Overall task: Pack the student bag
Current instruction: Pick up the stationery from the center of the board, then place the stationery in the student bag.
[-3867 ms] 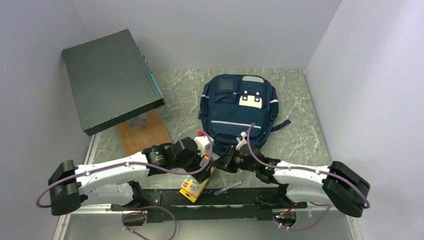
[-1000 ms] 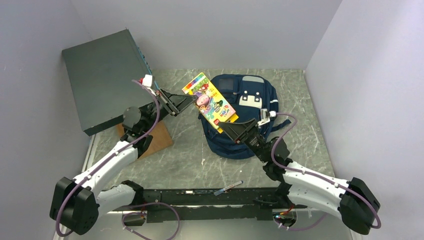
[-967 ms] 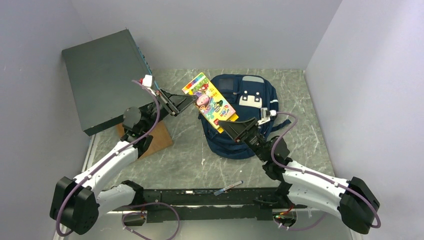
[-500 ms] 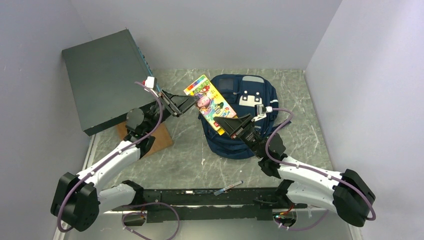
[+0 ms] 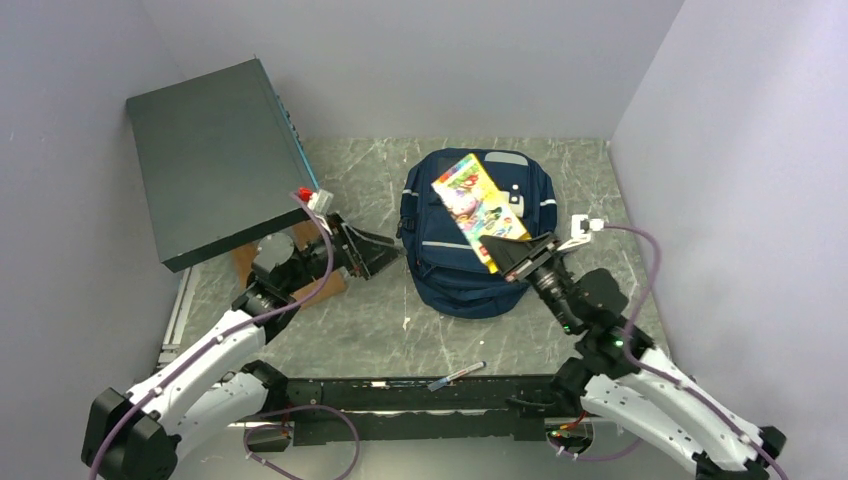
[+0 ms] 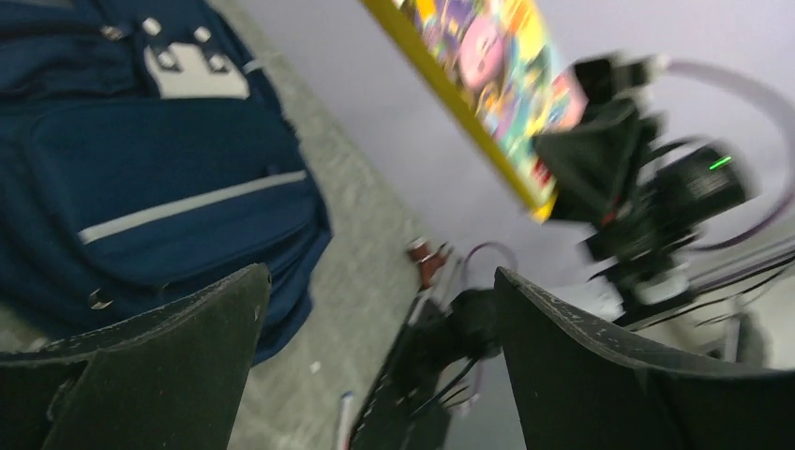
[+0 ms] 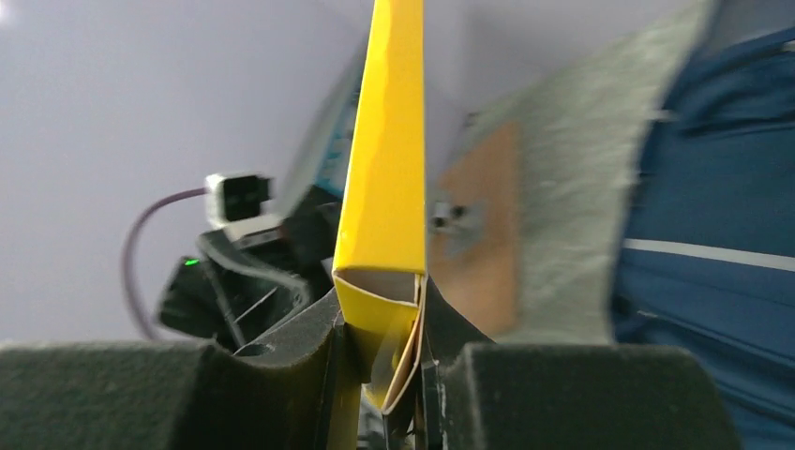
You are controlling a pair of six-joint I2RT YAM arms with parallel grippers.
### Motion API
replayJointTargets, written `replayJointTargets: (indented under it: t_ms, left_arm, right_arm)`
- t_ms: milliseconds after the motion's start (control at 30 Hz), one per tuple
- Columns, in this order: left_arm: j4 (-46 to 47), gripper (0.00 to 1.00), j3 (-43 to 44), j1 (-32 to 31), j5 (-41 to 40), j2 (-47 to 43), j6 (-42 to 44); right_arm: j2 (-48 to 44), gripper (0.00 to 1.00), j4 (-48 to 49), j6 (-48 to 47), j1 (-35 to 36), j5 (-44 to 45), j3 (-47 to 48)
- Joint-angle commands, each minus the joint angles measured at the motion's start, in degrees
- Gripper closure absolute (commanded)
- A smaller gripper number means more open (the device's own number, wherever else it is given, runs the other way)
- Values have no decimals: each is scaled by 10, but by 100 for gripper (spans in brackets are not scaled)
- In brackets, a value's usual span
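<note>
Progress, judged from the pics: early, nothing packed yet. Table [image 5: 620,290] carries a big dark flat box [image 5: 215,160] propped at back left, not part of the job. Student bag [image 5: 450,270] lies flat at back-centre of the table, front pocket up, top twd the back wall. Can't tell if any zip is open, no gap visible. Colour box [image 5: 478,205] (yellow edges, cartoon print) is off the table, held tilted over the bag's upper front, so not inside. Pen [image 5: 457,376] lies on the near edge by the arm bases, untouched.

Right fingers [image 5: 510,260] pinch the colour box's near end. Right wrist view shows the yellow end clamped btwn both pads. Left fingers [image 5: 372,255] are spread wide w/ nothing btwn them, sitting left of the bag and apart from it.

Left to do: get the bag open if it isn't, put the colour box in, then likely the pen, then close up.

Vs earlier frames:
- Bag, dark box and pen are in the same spots.
- Colour box was down by the arm bases at first. It then hung left of the bag's top, w/ both arms holding it, one at each end.
- Now it sits further right, over the bag's front patch, w/ the right arm alone holding it.
- Left fingers have let go, opened up and come away from the box.
</note>
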Motion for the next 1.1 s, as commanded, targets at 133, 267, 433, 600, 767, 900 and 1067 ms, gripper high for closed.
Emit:
replayJointTargets:
  t_ms: [133, 267, 433, 600, 767, 900, 1067]
  left_arm:
    - [-295, 4, 80, -120, -181, -71, 337]
    - [-295, 4, 108, -122, -135, -41, 361]
    - [-275, 4, 179, -141, -54, 52, 390]
    - [-337, 0, 276, -242, -135, 177, 516]
    - [-328, 0, 333, -319, -279, 310, 641]
    - [-254, 1, 345, -359, -335, 396, 735]
    - [-271, 8, 420, -364, -405, 500, 755]
  right_arm:
    - [-50, 88, -619, -147, -3, 225, 225]
    - [-51, 88, -684, -146, -2, 220, 258]
    - [-6, 88, -742, -129, -2, 192, 282]
    - [38, 89, -812, -109, -3, 190, 315]
    - [-10, 89, -829, -102, -2, 205, 331]
    - [-44, 89, -850, -90, -2, 203, 335]
    - [-69, 89, -856, -83, -2, 175, 331]
